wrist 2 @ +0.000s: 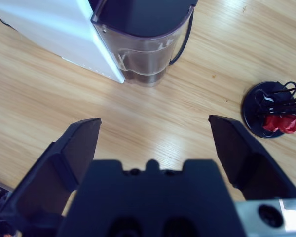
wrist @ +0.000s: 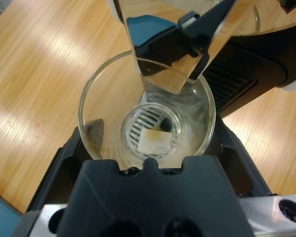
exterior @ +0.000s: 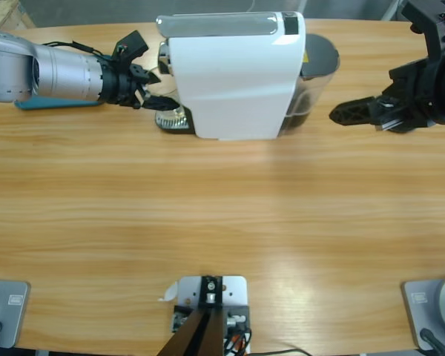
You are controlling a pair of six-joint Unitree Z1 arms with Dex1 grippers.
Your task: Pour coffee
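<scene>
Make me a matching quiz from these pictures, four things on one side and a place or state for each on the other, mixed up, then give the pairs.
1. glass
2. right gripper
3. water tank
4. capsule holder

a. open over bare table
b. holds red capsules
c. under the spout, between the left gripper's jaws
d. at the back of the white machine

Pairs: 1-c, 2-a, 3-d, 4-b
</scene>
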